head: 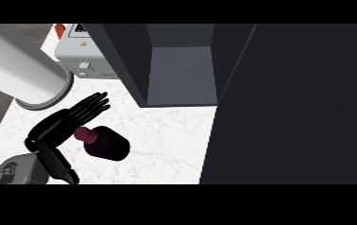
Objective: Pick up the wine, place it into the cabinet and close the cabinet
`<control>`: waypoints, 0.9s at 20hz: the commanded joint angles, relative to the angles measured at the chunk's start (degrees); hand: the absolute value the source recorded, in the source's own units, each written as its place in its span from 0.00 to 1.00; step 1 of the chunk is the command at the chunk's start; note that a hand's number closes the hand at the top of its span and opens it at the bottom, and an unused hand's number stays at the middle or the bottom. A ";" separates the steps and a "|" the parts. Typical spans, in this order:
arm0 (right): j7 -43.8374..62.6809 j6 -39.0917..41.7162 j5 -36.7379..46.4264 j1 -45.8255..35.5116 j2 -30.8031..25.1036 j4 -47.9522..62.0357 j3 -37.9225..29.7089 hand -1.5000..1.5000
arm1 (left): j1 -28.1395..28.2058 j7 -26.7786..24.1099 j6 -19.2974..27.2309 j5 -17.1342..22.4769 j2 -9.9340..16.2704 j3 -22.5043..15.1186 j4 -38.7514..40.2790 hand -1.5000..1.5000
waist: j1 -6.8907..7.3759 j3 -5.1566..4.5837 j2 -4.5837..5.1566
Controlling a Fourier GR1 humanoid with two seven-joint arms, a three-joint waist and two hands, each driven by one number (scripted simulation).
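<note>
The wine bottle (106,143) is dark with a maroon top and sits on the white marble counter (174,143) at the lower left. My left hand (59,125) is right beside it on its left, open. The straight fingers (90,105) point up and right past the bottle's top, and the thumb (61,168) reaches down below it. The bottle lies in the gap between thumb and fingers; whether they touch it is unclear. The dark cabinet (181,73) stands open just beyond, its grey inside showing. Its door (286,106) fills the right side. My right hand does not show.
A large pale grey cylinder (31,73) slants in from the upper left, close above the hand. A light grey appliance (82,49) stands at the back left next to the cabinet's side wall (125,63). The open door blocks the counter's right part.
</note>
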 commanded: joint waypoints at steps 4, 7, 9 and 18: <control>7.93 -1.33 7.05 -2.62 -1.45 -9.78 0.47 0.00 | -1.11 -11.29 0.73 -8.33 -0.45 -1.81 6.93 0.00 | 0.15 -0.04 -0.08; 5.13 -1.17 4.30 -0.70 -2.80 -8.88 -0.17 0.00 | -0.18 -21.21 2.01 -14.04 1.28 -3.16 12.27 0.00 | -0.29 -0.07 0.09; 3.13 -2.35 6.96 0.90 -2.40 -8.49 4.58 0.00 | -3.57 -21.26 4.53 -14.92 0.34 -4.39 16.39 0.00 | -1.24 -0.11 -0.01; 1.53 -3.34 5.16 0.66 -4.54 -7.70 2.90 0.00 | -5.94 -24.84 0.34 -13.94 3.37 -8.35 27.14 0.00 | -0.76 -0.04 -0.03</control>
